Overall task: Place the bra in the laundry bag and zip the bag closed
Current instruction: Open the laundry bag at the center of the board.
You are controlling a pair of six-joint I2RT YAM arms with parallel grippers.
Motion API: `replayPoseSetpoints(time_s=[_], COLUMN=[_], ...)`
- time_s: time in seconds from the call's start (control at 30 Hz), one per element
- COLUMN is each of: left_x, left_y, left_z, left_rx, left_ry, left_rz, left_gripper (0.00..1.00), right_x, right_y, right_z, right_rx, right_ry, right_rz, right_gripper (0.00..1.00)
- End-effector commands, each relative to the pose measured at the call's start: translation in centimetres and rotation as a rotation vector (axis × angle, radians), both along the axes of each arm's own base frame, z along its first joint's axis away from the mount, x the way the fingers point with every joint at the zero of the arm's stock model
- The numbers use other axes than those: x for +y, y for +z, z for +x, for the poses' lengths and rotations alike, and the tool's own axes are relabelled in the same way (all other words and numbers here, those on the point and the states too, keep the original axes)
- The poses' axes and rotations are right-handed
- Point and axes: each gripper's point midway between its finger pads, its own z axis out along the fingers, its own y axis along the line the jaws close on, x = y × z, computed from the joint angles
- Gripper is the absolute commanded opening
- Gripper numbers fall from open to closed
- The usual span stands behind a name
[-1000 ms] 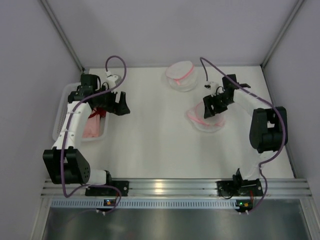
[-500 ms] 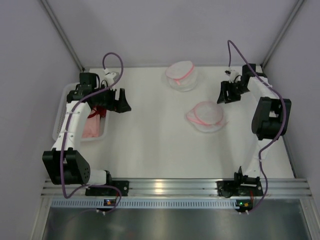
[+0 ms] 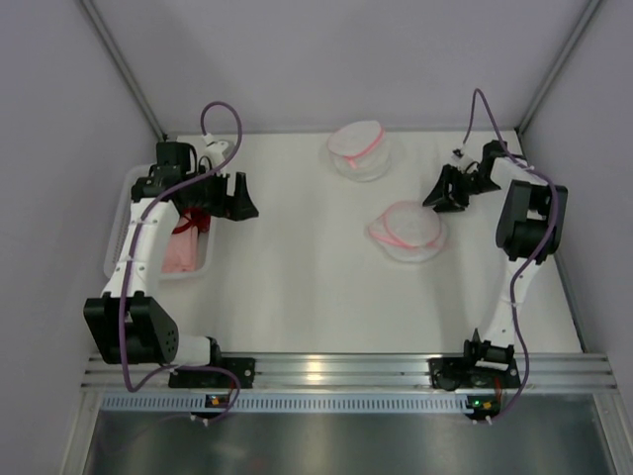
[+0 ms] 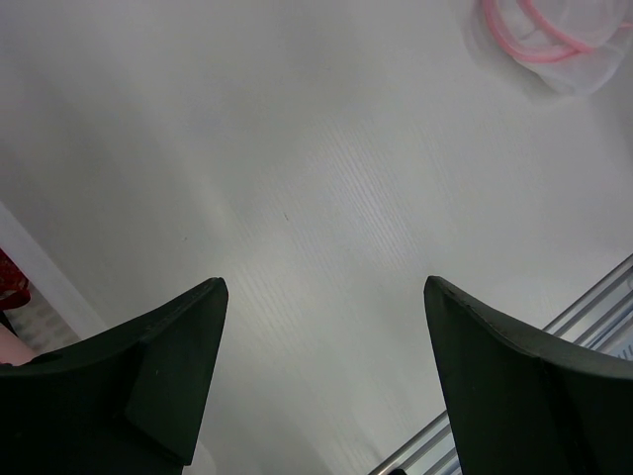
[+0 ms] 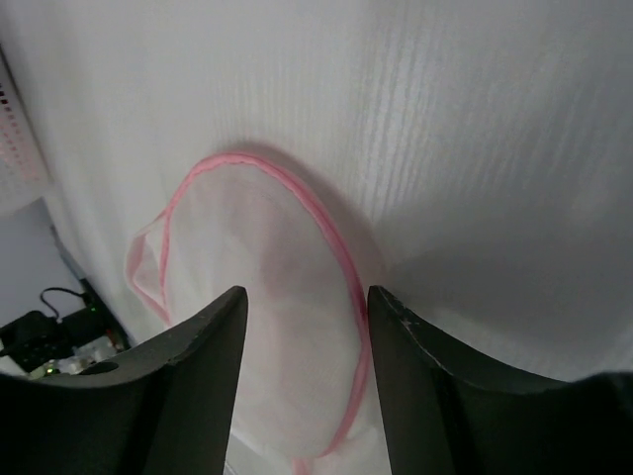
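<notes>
A round white mesh laundry bag (image 3: 406,230) with pink trim lies on the table right of centre. In the right wrist view the laundry bag's edge lies between my fingertips. My right gripper (image 3: 437,196) (image 5: 307,297) hovers at the back right edge of the bag, open and holding nothing. A pink bra (image 3: 183,252) lies in the white basket (image 3: 119,237) at the left, with a red garment (image 3: 188,224) beside it. My left gripper (image 3: 237,203) (image 4: 323,287) hangs wide open over bare table beside the basket, empty.
A second round mesh bag (image 3: 359,148) sits at the back centre. Grey walls close in the table on three sides. The metal rail (image 3: 326,371) with the arm bases runs along the near edge. The left wrist view catches a mesh bag (image 4: 554,35) at its top right.
My right gripper has come down to the back right edge of the near laundry bag, its jaws narrowing a little. The bag stays on the table. The left arm has barely moved.
</notes>
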Motion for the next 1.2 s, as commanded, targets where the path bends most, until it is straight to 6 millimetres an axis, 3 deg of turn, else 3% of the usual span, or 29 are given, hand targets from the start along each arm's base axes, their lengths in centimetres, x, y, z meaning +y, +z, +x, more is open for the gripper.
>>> replayPoseSetpoints(time_s=[0.0,0.2,0.43,0.53,0.8,0.9,1.03,1.1,1.13,1.17], left_x=[0.0,-0.1,-0.1,-0.1,-0.4,-0.4,-0.7,-0.8,-0.8,-0.9], left_y=[1.3,1.1,1.2,1.2,1.3,1.2,0.9,0.7,0.5,0.4], left_z=[1.2,1.5,1.7,1.6,1.3,1.1,0.6,0.3,0.2,0.0], left_rx=[-0.047,-0.034,-0.037,-0.042,-0.049,-0.049,-0.042,-0.038,-0.034,-0.030], left_ry=[0.005,0.006,-0.002,-0.008,-0.025,-0.033,-0.046,-0.054,-0.058,-0.060], left_rz=[-0.003,-0.010,-0.011,-0.010,-0.018,-0.020,-0.030,-0.034,-0.035,-0.039], left_gripper=[0.86,0.86,0.86,0.86,0.86,0.86,0.86,0.86,0.86,0.86], right_x=[2.0,2.7,3.6,4.1,6.0,7.4,8.9,10.0,10.1,10.5], right_y=[1.9,3.0,8.1,10.1,14.2,14.0,11.9,12.0,11.0,10.6], right_z=[0.3,-1.0,-2.6,-3.7,-9.4,-13.3,-18.6,-20.6,-21.3,-22.1], right_rx=[0.007,0.015,-0.083,-0.149,-0.333,-0.389,-0.438,-0.509,-0.517,-0.536], right_ry=[-0.008,0.006,0.048,0.095,0.273,0.414,0.621,0.715,0.738,0.783], right_rz=[0.181,0.247,0.311,0.317,0.282,0.233,0.126,0.067,0.048,0.012], right_gripper=[0.51,0.28,0.01,0.00,0.00,0.00,0.00,0.00,0.00,0.05])
